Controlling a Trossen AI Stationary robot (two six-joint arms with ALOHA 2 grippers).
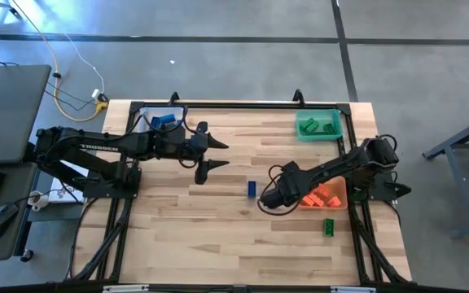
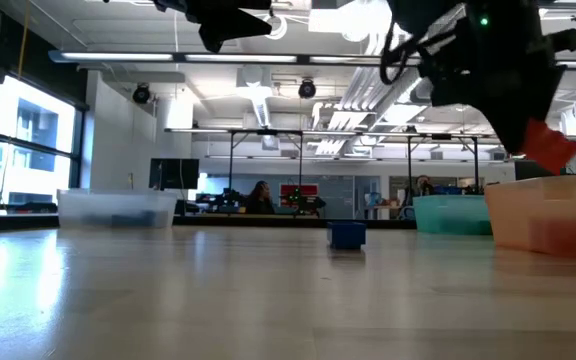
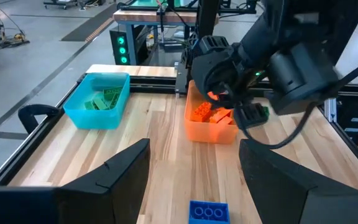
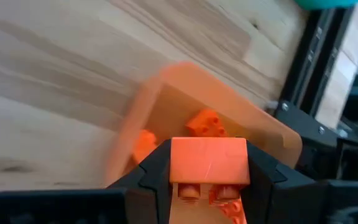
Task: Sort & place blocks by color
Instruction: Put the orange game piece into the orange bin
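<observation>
My right gripper [image 4: 208, 186] is shut on a red-orange block [image 4: 208, 160] and hangs over the orange bin [image 1: 337, 192], which has several red-orange blocks in it. A blue block [image 1: 252, 189] lies flat on the table, left of that bin. My left gripper [image 1: 212, 156] hovers open above the table's middle, and the blue block [image 3: 208, 211] sits just ahead of its fingers. A green block [image 1: 330, 226] lies on the table near the orange bin. The green bin [image 1: 317, 126] holds green blocks. The clear bin [image 1: 159, 120] holds blue blocks. My right gripper pinches the red-orange block by its two opposite side faces [image 4: 174, 163], one finger on each. The fingers come from above, slanting down toward the bin. The block [image 2: 548, 145] is lifted clear, above the orange bin's rim [image 2: 548, 190].
The three bins stand along the table's far and right sides. A black frame rail [image 1: 243, 104] borders the table. The right arm [image 3: 278, 56] reaches over the orange bin [image 3: 210, 124]. Bare wood fills the table's near half. People sit far off in the room behind.
</observation>
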